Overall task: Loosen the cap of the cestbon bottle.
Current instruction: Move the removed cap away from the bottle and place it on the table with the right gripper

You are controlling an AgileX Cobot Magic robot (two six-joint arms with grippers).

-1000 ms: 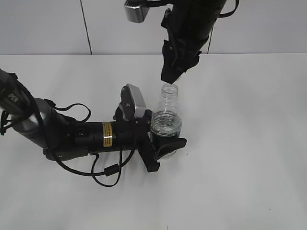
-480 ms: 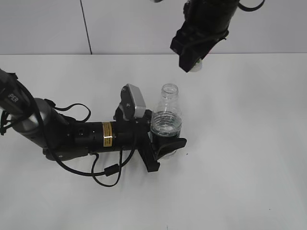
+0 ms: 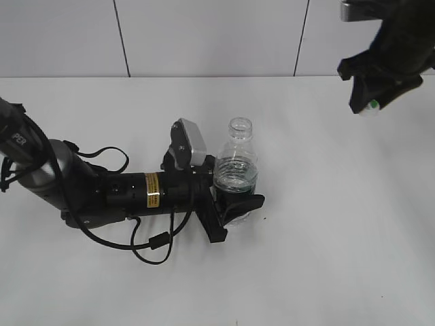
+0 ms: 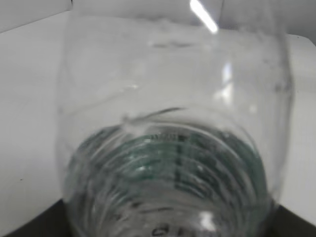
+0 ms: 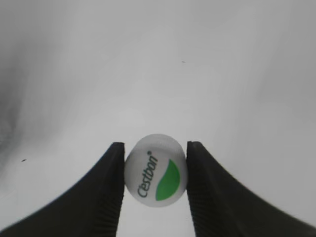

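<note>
Cap (image 5: pixel 156 170) is off the bottle, pinched between the two black fingers (image 5: pixel 106 197) of the right gripper (image 3: pixel 370 103). Wrist view shows the top face clearly: white, "Cestbon" in dark letters, green leaf mark beside it. Jaws are closed tight on its sides. In the exterior view that gripper hangs above the table's far right edge, well apart from the bottle; only a bit of white and green shows at its tip.

Cestbon bottle (image 3: pixel 236 168) stands upright near the middle of the white table (image 3: pixel 340 238), neck open, threads bare, some water inside. Left gripper (image 3: pixel 231 204) lies low along the tabletop, reaching in from the left edge, its jaws clamped round the bottle's lower body. Left wrist view is filled by the clear bottle (image 4: pixel 173 148); the dark green label band shows through the plastic, its print too blurred to read.

Left arm (image 3: pixel 102 190) carries a yellow sticker (image 3: pixel 151 189), text illegible, and white lettering near the left edge, only partly visible.
</note>
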